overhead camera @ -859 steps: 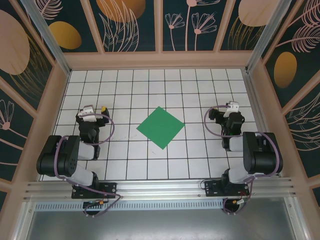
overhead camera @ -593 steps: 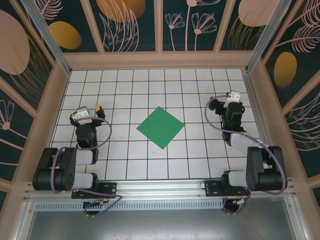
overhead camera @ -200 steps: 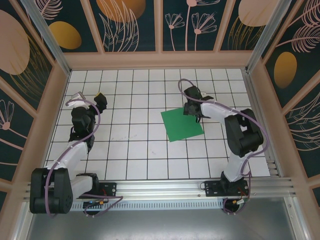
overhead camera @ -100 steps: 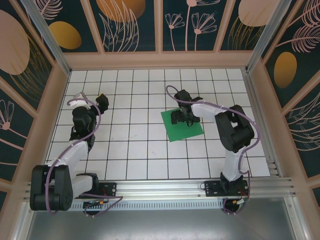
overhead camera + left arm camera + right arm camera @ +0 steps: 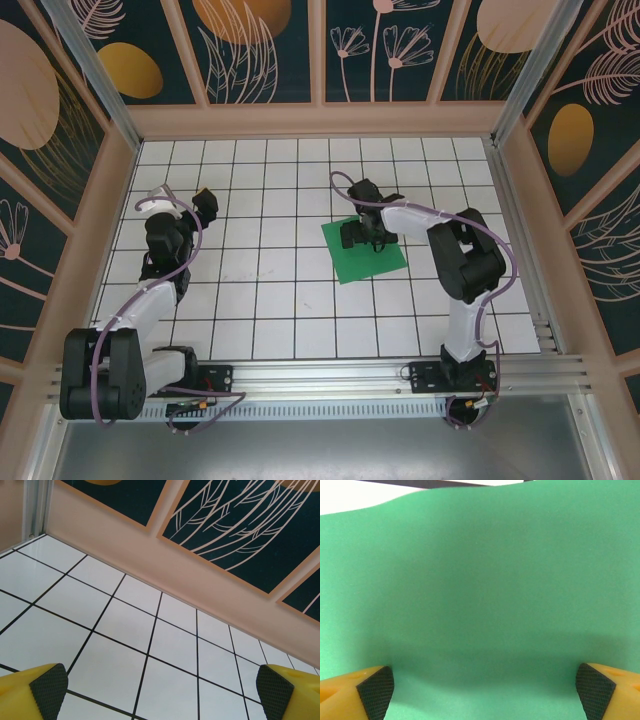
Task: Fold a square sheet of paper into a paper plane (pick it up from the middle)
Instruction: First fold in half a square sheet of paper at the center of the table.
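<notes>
White gridded tabletop (image 5: 250, 300); smooth green square sheet of paper (image 5: 350, 265), bowed.

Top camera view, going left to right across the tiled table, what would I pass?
left gripper → square sheet of paper → right arm's elbow

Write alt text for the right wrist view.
Bright green square sheet of paper close beneath the right gripper, jaws wide open, its yellow fingertips at the lower corners. A strip of white table shows past the paper's wavy far edge.
</notes>
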